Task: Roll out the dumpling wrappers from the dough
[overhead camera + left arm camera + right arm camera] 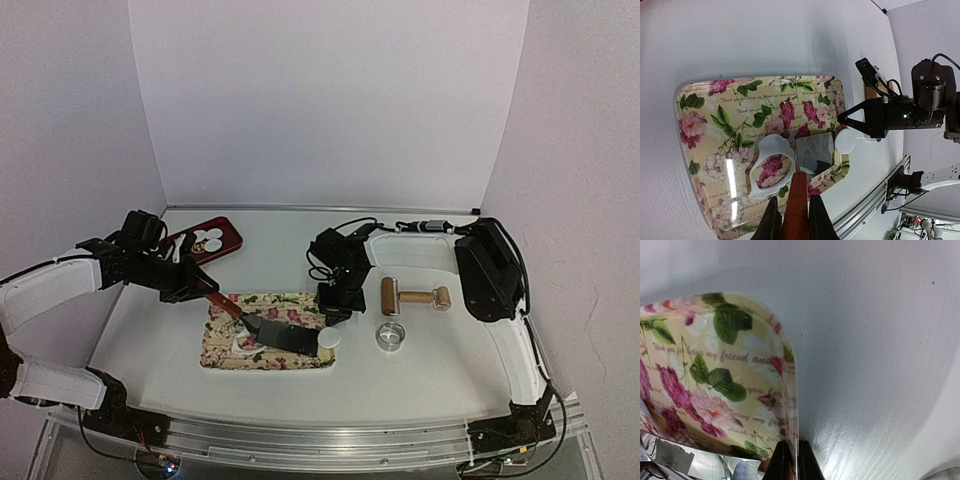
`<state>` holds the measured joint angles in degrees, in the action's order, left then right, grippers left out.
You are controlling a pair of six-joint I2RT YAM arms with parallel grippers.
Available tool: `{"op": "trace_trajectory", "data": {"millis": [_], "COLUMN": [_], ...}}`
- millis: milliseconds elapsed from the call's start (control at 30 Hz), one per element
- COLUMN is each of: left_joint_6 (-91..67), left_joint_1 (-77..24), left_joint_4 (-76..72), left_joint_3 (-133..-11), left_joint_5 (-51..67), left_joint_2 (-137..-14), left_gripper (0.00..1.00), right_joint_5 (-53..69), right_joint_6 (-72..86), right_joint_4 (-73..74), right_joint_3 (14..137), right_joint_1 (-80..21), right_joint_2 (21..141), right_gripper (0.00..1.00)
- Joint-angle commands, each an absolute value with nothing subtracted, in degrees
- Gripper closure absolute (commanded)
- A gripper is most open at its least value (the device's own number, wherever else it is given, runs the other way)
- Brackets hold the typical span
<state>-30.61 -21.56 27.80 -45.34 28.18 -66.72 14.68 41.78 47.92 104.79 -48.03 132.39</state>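
Observation:
The dough is a thin irregular white sheet with a round hole, lying on the floral tray. One round white dumpling wrapper rests at the tray's right rim, just past the metal blade of a spatula. My left gripper is shut on the spatula's red handle; from above the left gripper sits over the tray's left end. My right gripper is shut on the tray's rim. The top view shows the right gripper at the tray's right end, near the wrapper.
A wooden rolling pin and a metal ring lie on the table right of the tray. A red tray with round white dumpling wrappers sits at the back left. White walls enclose the table on three sides.

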Motion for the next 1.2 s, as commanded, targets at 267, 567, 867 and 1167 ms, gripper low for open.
{"op": "trace_trajectory", "data": {"millis": [267,567,867,1167], "left_joint_6": [-30.8,-37.4,-43.2,-48.4], "left_joint_1": [-21.6,-21.6,-21.6,-21.6], "left_joint_4": [22.3,15.9,7.7,1.0], "left_joint_3": [-41.3,-34.9,-27.7,-22.5], "left_joint_5": [26.9,25.8,25.2,25.6], "left_joint_2": [-65.9,-62.0,-59.0,-55.8], "left_gripper": [1.00,1.00,1.00,1.00], "right_joint_5": [10.8,10.9,10.6,12.0], "right_joint_6": [41.6,41.5,41.5,41.9], "right_joint_4": [51.0,51.2,51.8,52.1], "right_joint_3": [106.7,107.2,107.4,107.8], "right_joint_1": [-48.2,-48.2,-48.2,-48.2], "right_joint_2": [134.3,134.5,134.4,134.5], "right_gripper": [1.00,1.00,1.00,1.00]}}
